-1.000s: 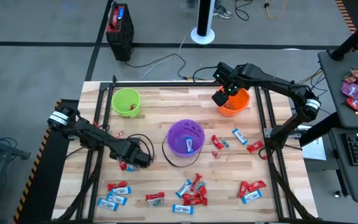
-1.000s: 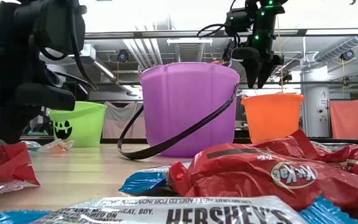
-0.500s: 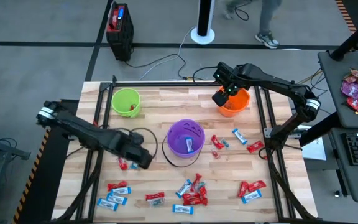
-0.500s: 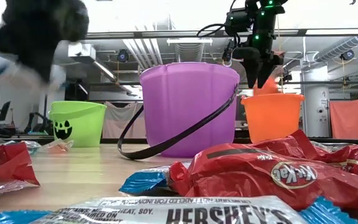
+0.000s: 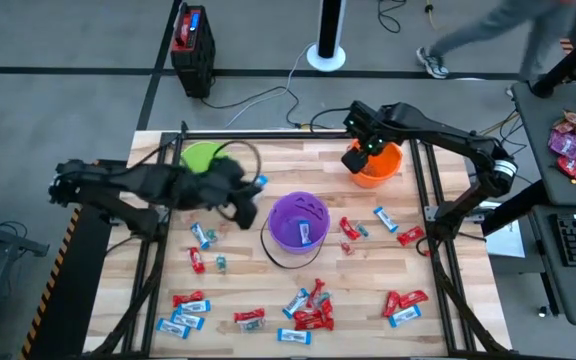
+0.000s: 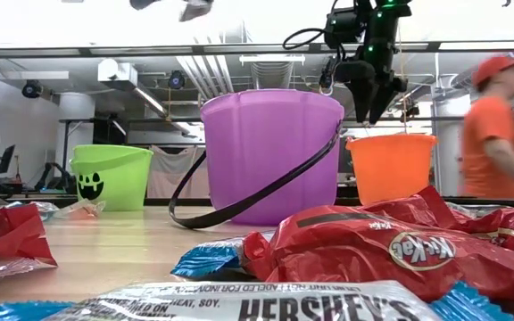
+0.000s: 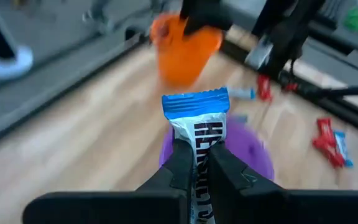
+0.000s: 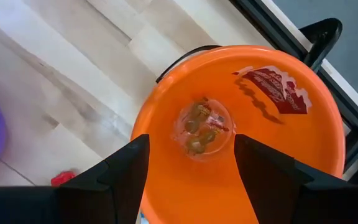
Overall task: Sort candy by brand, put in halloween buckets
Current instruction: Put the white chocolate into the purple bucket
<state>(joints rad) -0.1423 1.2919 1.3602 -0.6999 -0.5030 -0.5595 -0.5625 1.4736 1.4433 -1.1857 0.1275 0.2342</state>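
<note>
My left gripper (image 5: 251, 186) is raised between the lime green bucket (image 5: 198, 157) and the purple bucket (image 5: 298, 222), shut on a blue and white candy (image 7: 194, 115). The left arm hides part of the green bucket. My right gripper (image 5: 359, 155) hangs open over the orange bucket (image 5: 378, 166), its fingers over the bucket's mouth in the right wrist view. A red candy (image 8: 272, 81) lies against the inner wall of the orange bucket. Red and blue and white candy pieces (image 5: 308, 310) lie scattered on the wooden table. My left gripper pinches the blue and white candy between its two fingers (image 7: 180, 163), gripping its lower half (image 7: 197, 149). The fingers lie along the bar. Its blue crimped end (image 7: 194, 102) sticks out past the fingertips. The candy is lifted clear of the table, off the purple bucket's far-left rim.
A black frame rail (image 5: 268, 133) runs along the table's far edge, with posts at both sides. A black and red box (image 5: 192, 38) stands on the floor behind. A person (image 6: 498, 134) walks past beyond the far right corner. Close to the low camera lies a heap of wrappers (image 6: 373, 250).
My left gripper has risen from the table left of the purple bucket, carrying the blue and white candy up and toward the far edge, near the purple bucket's rim. Half a second ago my right gripper hung open above the orange bucket, as now.
</note>
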